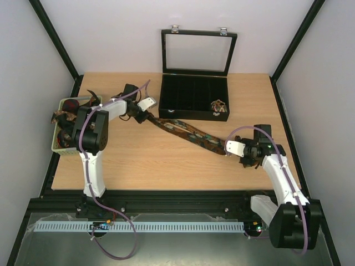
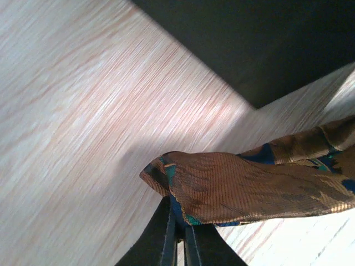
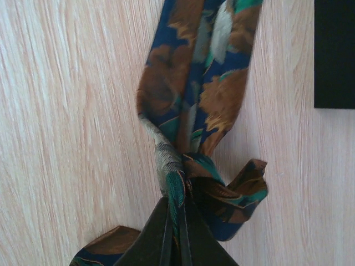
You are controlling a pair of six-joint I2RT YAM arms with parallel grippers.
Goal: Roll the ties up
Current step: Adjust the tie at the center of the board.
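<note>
A brown, blue and green tie (image 1: pixel 188 133) stretches diagonally across the wooden table (image 1: pixel 138 160), from centre left to lower right of the top view. At the bottom of its wrist view, the left gripper (image 2: pixel 177 221) has its jaws pinched on one end of the tie. The right gripper (image 3: pixel 176 213) is clamped on the bunched other end. An open black box (image 1: pixel 194 97) sits at upper centre, with a rolled tie (image 1: pixel 219 106) in its right corner. More ties (image 1: pixel 67 111) fill the green basket (image 1: pixel 62 151) at the left edge.
</note>
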